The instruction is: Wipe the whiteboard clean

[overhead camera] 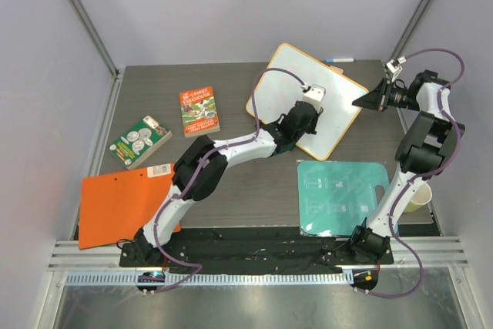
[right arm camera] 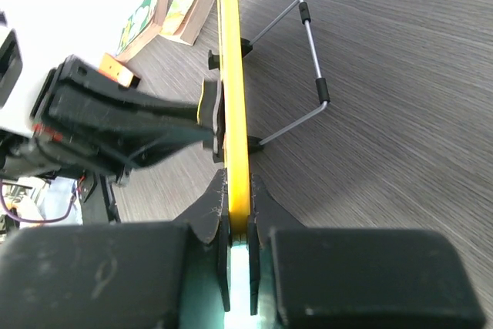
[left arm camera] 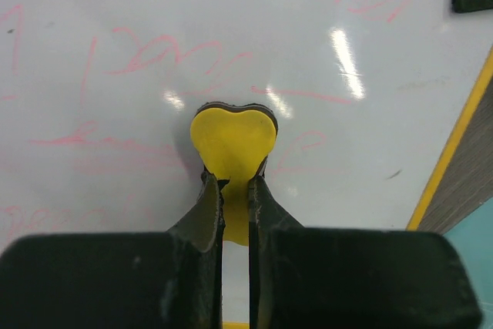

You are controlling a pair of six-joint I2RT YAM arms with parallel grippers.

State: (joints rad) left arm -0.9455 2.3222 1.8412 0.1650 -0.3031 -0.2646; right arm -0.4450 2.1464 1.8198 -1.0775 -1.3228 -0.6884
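While the right gripper (right arm camera: 236,189) clamped the orange rim (right arm camera: 230,75) of the white rectangular whiteboard (left arm camera: 100,5), the left gripper (left arm camera: 235,190), closed on a yellow heart-shaped eraser (left arm camera: 233,138), needed flat, overlapping strokes.

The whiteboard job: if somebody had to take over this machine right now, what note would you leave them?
The left gripper is shut on the yellow heart-shaped eraser, which sits against the face of the whiteboard.
The right gripper is shut on the board's yellow rim, apparently steadying it; the wire stand is behind the board.
Done: the eraser is in hand and on the board.
Left: pink marks show all around the eraser, so most of the wiping is yet to do.
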